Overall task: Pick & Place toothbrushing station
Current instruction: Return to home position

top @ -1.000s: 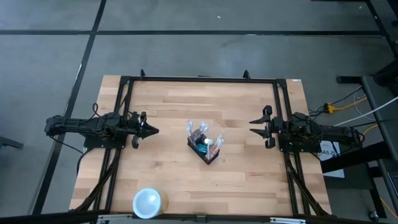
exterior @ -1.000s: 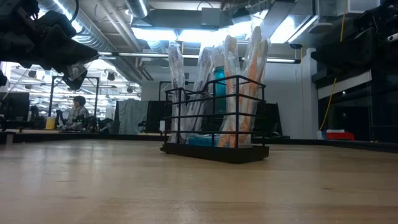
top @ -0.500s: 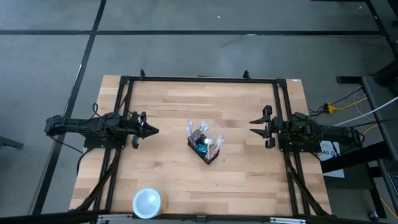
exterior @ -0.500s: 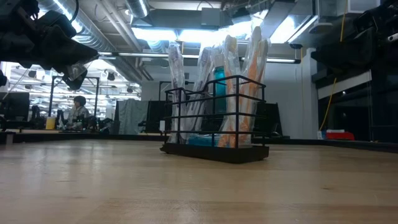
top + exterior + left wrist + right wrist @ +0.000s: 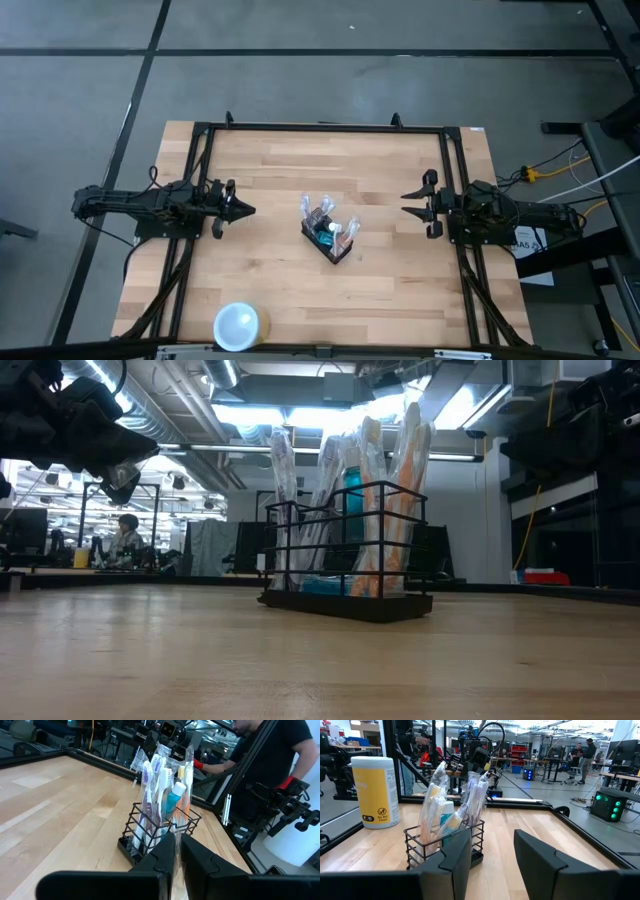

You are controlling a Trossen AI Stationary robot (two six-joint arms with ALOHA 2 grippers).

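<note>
1. Jaws first: your left jaws are pressed together, the two fingers almost touching, while your right jaws sit partly open.
2. Left arm (image 5: 160,205) lies across the left edge of the surface and right arm (image 5: 490,215) across the right edge. Both point in toward the middle.
3. Your toothbrushing station (image 5: 330,237) stands upright around the middle of the surface, between the two arms and apart from both.
4. It's packed with wrapped toothbrushes (image 5: 283,490) standing on end, plus a teal tube (image 5: 352,490).
5. There's also a white-lidded canister (image 5: 240,326) by the surface's lower edge in the high view, toward the left arm's corner, well apart from the station.
</note>
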